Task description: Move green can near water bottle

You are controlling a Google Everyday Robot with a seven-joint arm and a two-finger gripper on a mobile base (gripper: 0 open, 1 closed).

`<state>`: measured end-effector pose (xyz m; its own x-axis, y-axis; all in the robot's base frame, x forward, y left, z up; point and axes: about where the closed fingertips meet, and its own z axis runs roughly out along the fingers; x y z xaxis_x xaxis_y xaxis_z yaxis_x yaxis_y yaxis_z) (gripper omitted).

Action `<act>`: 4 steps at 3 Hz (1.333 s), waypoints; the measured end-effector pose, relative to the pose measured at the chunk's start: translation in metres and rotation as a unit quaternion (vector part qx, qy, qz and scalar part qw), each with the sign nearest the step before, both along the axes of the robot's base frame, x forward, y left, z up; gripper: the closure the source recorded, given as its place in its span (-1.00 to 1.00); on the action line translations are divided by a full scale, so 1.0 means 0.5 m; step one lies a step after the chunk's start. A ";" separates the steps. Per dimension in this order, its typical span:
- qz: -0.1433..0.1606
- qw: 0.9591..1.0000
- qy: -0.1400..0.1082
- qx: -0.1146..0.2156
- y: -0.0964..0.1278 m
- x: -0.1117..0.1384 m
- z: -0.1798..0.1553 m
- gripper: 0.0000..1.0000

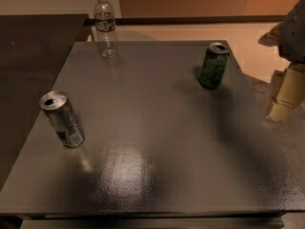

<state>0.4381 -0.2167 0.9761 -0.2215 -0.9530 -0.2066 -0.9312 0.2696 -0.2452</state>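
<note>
Tool [285, 97] hangs beside table [143, 128], angled down (grip: cannot tell) | green can [213, 66] upright, well apart

Quick count from my feed: cans, 2 total, 1 green can [214, 66] and 1 silver can [62, 119]. Water bottle [105, 26]: just 1. Dark table [157, 147]: 1. Gripper [285, 99]: 1, hanging past table's right edge, far right of my view. So I get 3 drink containers on top overall.

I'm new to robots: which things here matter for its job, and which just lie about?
For the job: green can, water bottle, the robot's hand, right of the table.
Just lying about: silver can.
</note>
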 end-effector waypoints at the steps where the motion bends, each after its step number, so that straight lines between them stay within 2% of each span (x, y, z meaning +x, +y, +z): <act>1: -0.002 1.000 -0.002 0.002 0.001 0.002 0.001 -1.00; 2: -0.032 0.999 -0.011 0.029 0.000 0.029 -0.018 -1.00; 3: -0.075 0.994 -0.026 0.071 -0.002 0.085 -0.042 -1.00; 4: -0.115 0.986 -0.045 0.112 -0.009 0.146 -0.052 -1.00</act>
<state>0.5114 -0.2210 0.9503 -0.3969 -0.8085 -0.4346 -0.8165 0.5272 -0.2351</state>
